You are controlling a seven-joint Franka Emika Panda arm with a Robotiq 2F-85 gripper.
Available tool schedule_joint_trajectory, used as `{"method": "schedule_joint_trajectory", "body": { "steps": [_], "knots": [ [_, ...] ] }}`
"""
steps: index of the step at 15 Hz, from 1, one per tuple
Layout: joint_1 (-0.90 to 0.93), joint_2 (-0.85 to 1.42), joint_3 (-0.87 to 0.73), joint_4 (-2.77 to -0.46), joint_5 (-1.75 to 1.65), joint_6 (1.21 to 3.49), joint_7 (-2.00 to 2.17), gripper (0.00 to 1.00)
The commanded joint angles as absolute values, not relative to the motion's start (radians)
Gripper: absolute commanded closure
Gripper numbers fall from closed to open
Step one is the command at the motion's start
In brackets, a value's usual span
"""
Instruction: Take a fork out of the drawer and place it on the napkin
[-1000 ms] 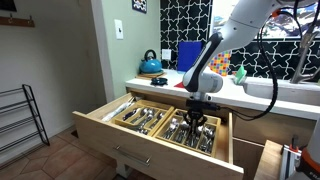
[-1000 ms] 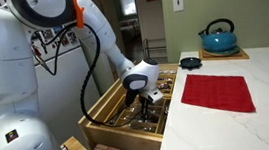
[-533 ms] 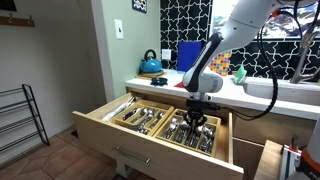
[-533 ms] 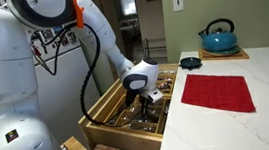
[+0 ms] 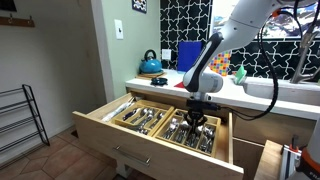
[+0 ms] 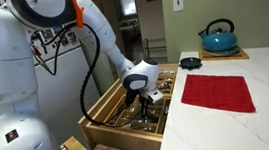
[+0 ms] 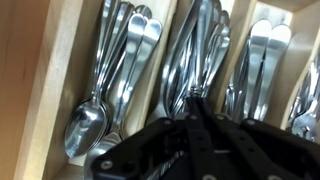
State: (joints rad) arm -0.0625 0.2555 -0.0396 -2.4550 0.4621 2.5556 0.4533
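- While the pale-wood drawer (image 5: 150,150) stands pulled out beneath the worktop (image 5: 270,98), its left divider tray (image 5: 140,118) of silver cutlery lies open to an exterior view.
- Just right of that tray, the pincer (image 5: 197,121) points straight down into the right divider tray (image 5: 208,140), its tips low among the cutlery.
- Behind on the worktop, a blue kettle (image 5: 150,64) sits left of an upright blue board (image 5: 188,55).
- In an exterior view from another angle, the white arm (image 6: 107,50) bends down from the left into the drawer. The red napkin (image 6: 217,91) lies flat on the worktop to the right, well apart from the pincer.
- In the wrist view, spoons (image 7: 95,110) fill the left compartment and what look like forks (image 7: 200,45) fill the middle one. More handles (image 7: 262,60) show at right.
- The black fingers (image 7: 160,145) converge just below the forks, but in the blur it cannot be told whether they pinch a handle or merely sit close together.
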Motion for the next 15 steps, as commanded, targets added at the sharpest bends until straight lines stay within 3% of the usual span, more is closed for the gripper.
{"method": "schedule_joint_trajectory", "body": {
  "steps": [1,6,15],
  "knots": [
    [-0.049,0.244,-0.049,-2.461,0.449,2.539,0.468,0.97],
    [-0.045,0.251,-0.043,-2.456,0.455,2.543,0.466,0.82],
    [-0.029,0.269,-0.043,-2.445,0.447,2.55,0.474,0.81]
  ]
}}
